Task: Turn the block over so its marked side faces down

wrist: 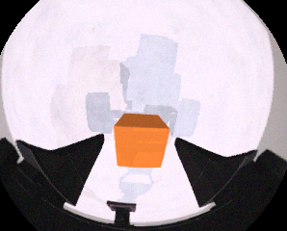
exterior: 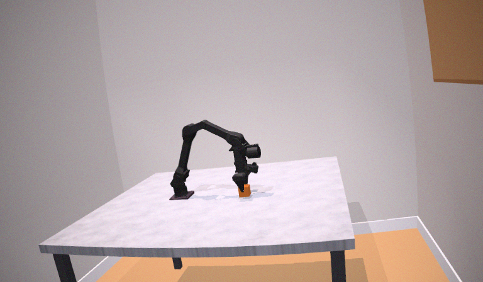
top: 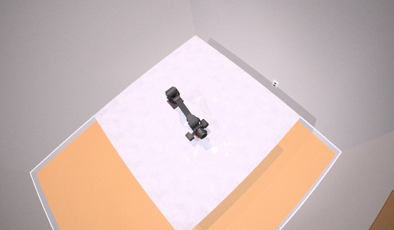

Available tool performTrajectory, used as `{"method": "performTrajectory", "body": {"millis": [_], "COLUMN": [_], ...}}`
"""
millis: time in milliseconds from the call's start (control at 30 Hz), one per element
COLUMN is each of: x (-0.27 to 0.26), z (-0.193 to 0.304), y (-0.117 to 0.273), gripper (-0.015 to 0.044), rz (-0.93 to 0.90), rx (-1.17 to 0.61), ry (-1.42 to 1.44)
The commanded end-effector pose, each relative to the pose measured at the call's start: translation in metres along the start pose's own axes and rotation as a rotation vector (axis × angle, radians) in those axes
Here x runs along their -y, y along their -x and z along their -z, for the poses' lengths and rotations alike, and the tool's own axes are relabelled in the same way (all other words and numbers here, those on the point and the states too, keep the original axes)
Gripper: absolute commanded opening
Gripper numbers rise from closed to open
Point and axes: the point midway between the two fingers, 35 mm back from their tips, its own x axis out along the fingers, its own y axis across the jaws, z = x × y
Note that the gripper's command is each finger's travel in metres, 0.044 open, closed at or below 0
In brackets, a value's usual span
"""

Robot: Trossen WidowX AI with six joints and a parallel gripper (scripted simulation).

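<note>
The orange block (top: 197, 136) (exterior: 246, 192) (wrist: 141, 149) rests on the pale table (top: 162, 79) (exterior: 213, 225) (wrist: 221, 63). In the top view only a sliver of it shows beneath the arm. My gripper (exterior: 244, 188) (wrist: 140, 141) points down and is wide open, with one fingertip on each side of the block. The wrist view shows a gap between the block and each fingertip. In the exterior view the near fingertip overlaps the block's upper part. I cannot tell which side is marked; the block's underside and some sides are hidden.
The arm's dark base plate (top: 174, 104) (exterior: 181, 196) (wrist: 121, 206) stands on the table, to the left of the block in the exterior view. Shadows of the arm fall around the block. The table's front edge (exterior: 199, 252) shows in the exterior view.
</note>
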Motion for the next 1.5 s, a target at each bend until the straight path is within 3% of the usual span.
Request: {"method": "performTrajectory", "body": {"millis": [0, 200, 833, 967, 1100, 1467], "x": [0.001, 0.001, 0.001, 0.001, 0.001, 0.001], "z": [0.001, 0.001, 0.001, 0.0, 0.001, -0.001], "y": [-0.003, -0.003, -0.003, 0.012, 0.027, 0.024], "gripper": [0.0387, 0.023, 0.0103, 0.0, 0.0, 0.0], "rz": [0.003, 0.003, 0.003, 0.003, 0.003, -0.001], "rx": [-0.002, -0.002, -0.002, -0.002, -0.002, 0.109], "ry": [0.004, 0.004, 0.004, 0.004, 0.004, 0.001]}}
